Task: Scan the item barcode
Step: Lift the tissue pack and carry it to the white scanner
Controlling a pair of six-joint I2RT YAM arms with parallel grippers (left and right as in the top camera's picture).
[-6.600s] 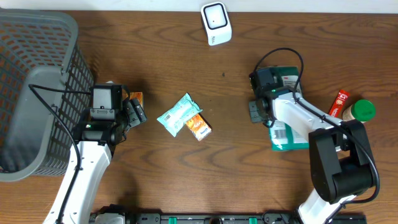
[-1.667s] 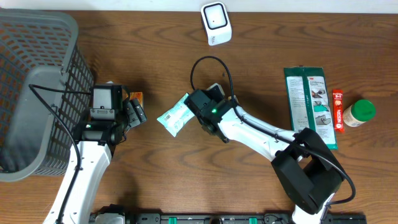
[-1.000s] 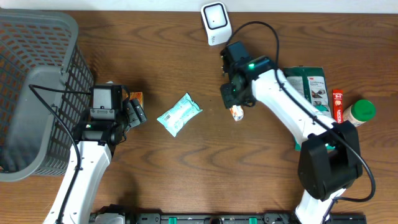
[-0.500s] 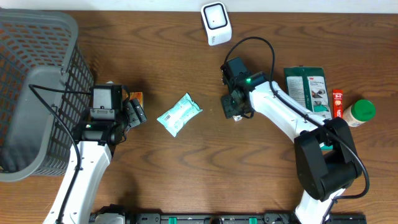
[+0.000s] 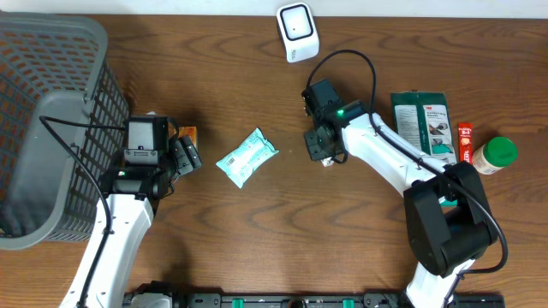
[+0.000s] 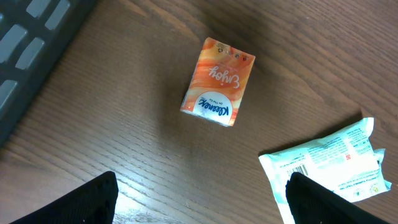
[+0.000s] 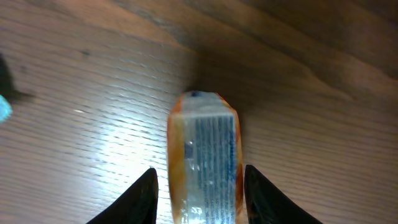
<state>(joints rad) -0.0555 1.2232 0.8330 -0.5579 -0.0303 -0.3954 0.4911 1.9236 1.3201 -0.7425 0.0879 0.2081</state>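
Between the right hand (image 7: 199, 168) fingers, orange packet (image 7: 204, 149) edges show slim gaps.

orange tissue pack (image 6: 218, 84) reading "Enjoy" and "Kleenex", barcode on pale green packet (image 6: 329, 163)

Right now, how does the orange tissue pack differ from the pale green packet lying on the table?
The orange tissue pack is a small, boxy block; the pale green packet is flatter and wider, with crimped ends. The packet shows a barcode on its upper face; the tissue pack shows only its logo. Both lie free on the table.
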